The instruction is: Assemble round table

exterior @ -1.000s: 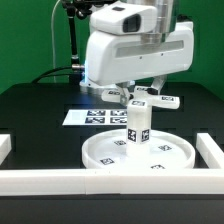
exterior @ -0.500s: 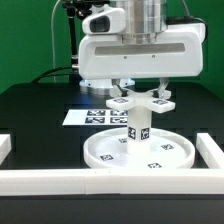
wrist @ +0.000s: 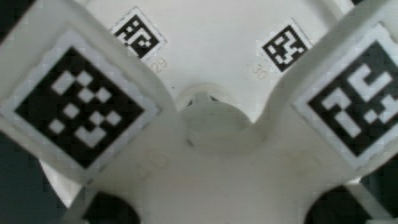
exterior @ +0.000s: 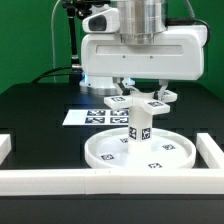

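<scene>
The large round disc (exterior: 160,155) lies flat on the black table near the front rail. The short cylindrical leg (exterior: 139,128) stands upright at the disc's middle. My gripper (exterior: 140,88) is shut on the four-lobed cross base (exterior: 140,99) and holds it level on or just above the leg's top. In the wrist view the cross base (wrist: 214,125) fills the picture with its tagged lobes, and my fingertips show at the bottom.
The marker board (exterior: 92,117) lies behind the disc, toward the exterior view's left. White border rails run along the front (exterior: 60,181), the exterior view's left (exterior: 5,146) and the exterior view's right (exterior: 211,150).
The hand has turned, keeping the cross base over the leg's top. The disc and leg have stayed put.
</scene>
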You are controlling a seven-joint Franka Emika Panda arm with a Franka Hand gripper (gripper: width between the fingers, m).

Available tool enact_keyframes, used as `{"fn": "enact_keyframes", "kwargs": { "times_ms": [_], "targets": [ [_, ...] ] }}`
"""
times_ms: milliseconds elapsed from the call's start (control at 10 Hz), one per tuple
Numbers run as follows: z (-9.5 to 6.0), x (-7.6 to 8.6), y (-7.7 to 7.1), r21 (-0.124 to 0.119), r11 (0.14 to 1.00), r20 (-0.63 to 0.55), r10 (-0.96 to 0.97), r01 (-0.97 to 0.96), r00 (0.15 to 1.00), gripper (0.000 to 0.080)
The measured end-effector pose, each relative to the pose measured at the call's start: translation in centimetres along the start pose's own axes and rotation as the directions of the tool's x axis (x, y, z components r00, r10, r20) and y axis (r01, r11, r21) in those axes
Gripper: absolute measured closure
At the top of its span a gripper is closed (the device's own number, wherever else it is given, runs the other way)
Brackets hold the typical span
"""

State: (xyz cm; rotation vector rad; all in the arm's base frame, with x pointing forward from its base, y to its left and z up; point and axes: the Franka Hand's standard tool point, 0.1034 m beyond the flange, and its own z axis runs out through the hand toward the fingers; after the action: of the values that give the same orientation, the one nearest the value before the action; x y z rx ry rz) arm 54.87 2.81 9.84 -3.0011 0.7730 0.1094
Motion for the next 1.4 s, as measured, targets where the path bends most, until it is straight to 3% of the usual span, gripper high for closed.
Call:
{"fn": "enact_keyframes", "kwargs": {
  "times_ms": [300,700,900,1100,1200,1300,1400],
  "targets": [
    [0.1,-0.1,-0.2,0.045,0.933,0.002,0.358,-0.358,0.934,0.0350],
    [0.1,-0.1,-1.2,0.099,0.716,0.017,0.693,-0.691,0.721,0.0350],
    [0.0,0.1,-1.1,0.105,0.541,0.054,0.835,-0.835,0.548,0.0350],
    [0.0,0.2,-1.1,0.102,0.456,0.070,0.883,-0.884,0.464,0.0350],
    [0.0,0.2,-1.1,0.103,0.460,0.069,0.881,-0.882,0.468,0.0350],
    [0.0,0.2,-1.2,0.101,0.482,0.068,0.869,-0.870,0.489,0.0255],
    [-0.6,0.1,-1.4,0.089,0.535,0.074,0.838,-0.840,0.541,0.0255]
  ]
}}
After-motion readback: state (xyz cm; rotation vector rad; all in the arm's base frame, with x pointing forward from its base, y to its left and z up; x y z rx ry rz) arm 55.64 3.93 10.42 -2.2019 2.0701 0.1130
